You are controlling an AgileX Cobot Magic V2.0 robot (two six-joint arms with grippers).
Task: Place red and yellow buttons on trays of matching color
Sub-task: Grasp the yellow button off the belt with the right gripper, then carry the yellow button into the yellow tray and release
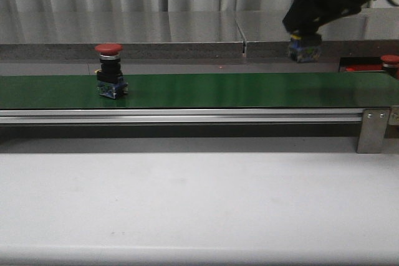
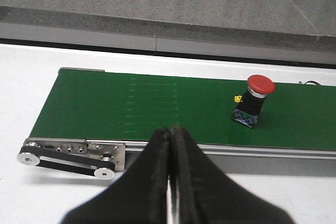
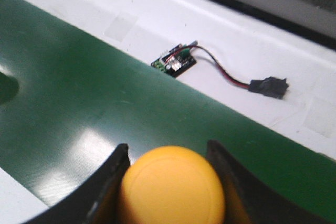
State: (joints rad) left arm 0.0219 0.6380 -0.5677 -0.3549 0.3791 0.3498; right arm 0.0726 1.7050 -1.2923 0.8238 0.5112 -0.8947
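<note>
A red button (image 1: 109, 70) with a black body stands upright on the left part of the green belt (image 1: 218, 90). It also shows in the left wrist view as the red button (image 2: 253, 100), beyond and to one side of my left gripper (image 2: 170, 129), which is shut and empty. High over the belt's right end, my right gripper (image 1: 305, 34) is shut on a yellow button (image 3: 170, 187); only the button's blue base (image 1: 305, 49) shows from the front. A red tray (image 1: 363, 66) lies at the far right, with another red button (image 1: 391, 61) on it.
A small circuit board (image 3: 175, 61) with a red-black wire (image 3: 223, 74) lies on the white surface beside the belt. The belt's pulley bracket (image 2: 73, 153) is near my left gripper. A metal bracket (image 1: 373, 130) holds the belt's right end. A white table (image 1: 187, 204) lies in front.
</note>
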